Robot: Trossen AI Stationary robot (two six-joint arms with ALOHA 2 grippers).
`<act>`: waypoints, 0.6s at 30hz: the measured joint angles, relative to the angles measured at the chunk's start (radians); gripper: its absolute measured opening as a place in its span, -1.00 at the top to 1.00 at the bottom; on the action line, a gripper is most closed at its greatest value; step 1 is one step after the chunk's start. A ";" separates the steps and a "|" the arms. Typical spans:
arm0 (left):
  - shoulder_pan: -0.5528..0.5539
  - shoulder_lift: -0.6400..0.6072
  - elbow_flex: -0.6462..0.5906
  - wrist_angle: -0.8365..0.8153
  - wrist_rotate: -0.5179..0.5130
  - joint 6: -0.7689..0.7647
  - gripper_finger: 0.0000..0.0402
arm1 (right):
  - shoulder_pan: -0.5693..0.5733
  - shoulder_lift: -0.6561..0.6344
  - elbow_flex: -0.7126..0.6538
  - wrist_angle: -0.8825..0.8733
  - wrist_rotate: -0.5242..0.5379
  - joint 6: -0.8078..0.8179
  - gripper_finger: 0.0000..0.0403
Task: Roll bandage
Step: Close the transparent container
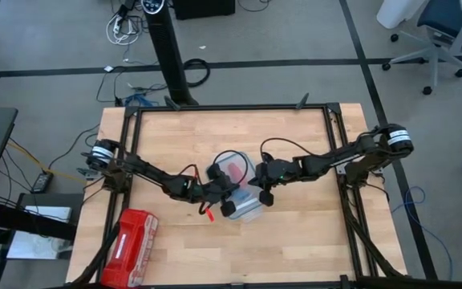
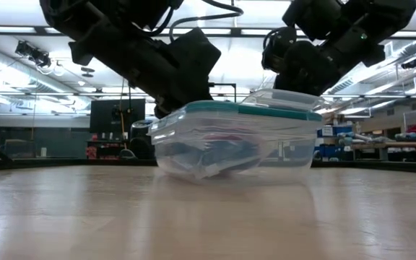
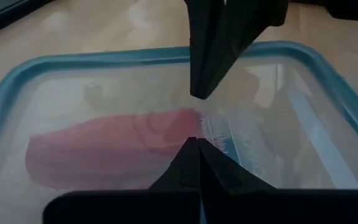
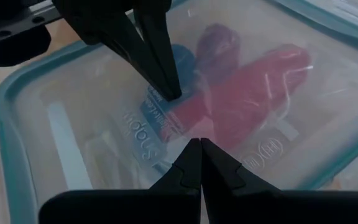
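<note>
Clear plastic box (image 2: pixel 237 148) with a teal-rimmed lid (image 4: pixel 17 81) sits near the middle of the wooden table (image 1: pixel 295 249), and both grippers meet right above it. The left gripper (image 1: pixel 224 189) reaches in from the left side of the table, its two dark fingers clenched tip to tip with nothing between them. In the left wrist view its tips (image 3: pixel 194 140) hover just over the lid, close to the tips of the other arm's fingers, which point down from the opposite side. The right gripper (image 1: pixel 257 191) comes in from the right side, also clenched shut and holding nothing. In the right wrist view its closed tips (image 4: pixel 197 144) sit just above the lid. Whether either gripper actually touches the lid cannot be told.

Through the lid, the bandage (image 4: pixel 182 59) shows as a blue roll inside the box, lying beside a long red-pink roll (image 4: pixel 253 87) and a darker purplish one (image 4: pixel 219 40). In the left wrist view only the red-pink roll (image 3: pixel 110 149) is plain under the lid. In the low view the box rests flat on the table, with a second clear lid or box (image 2: pixel 284 97) just behind it.

A red zip pouch (image 1: pixel 128 245) lies near the front left corner of the table, well apart from the box.
</note>
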 joint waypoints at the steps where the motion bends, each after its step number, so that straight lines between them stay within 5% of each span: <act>1: 0.000 0.001 0.000 0.003 -0.002 0.006 1.00 | 0.000 -0.010 -0.002 -0.003 0.002 0.001 1.00; 10: -0.021 0.003 0.000 0.046 -0.027 0.040 1.00 | 0.002 -0.181 -0.011 -0.050 0.101 -0.004 1.00; 18: -0.021 0.002 0.000 0.042 0.059 0.119 1.00 | -0.020 -0.173 -0.010 -0.177 0.134 0.034 1.00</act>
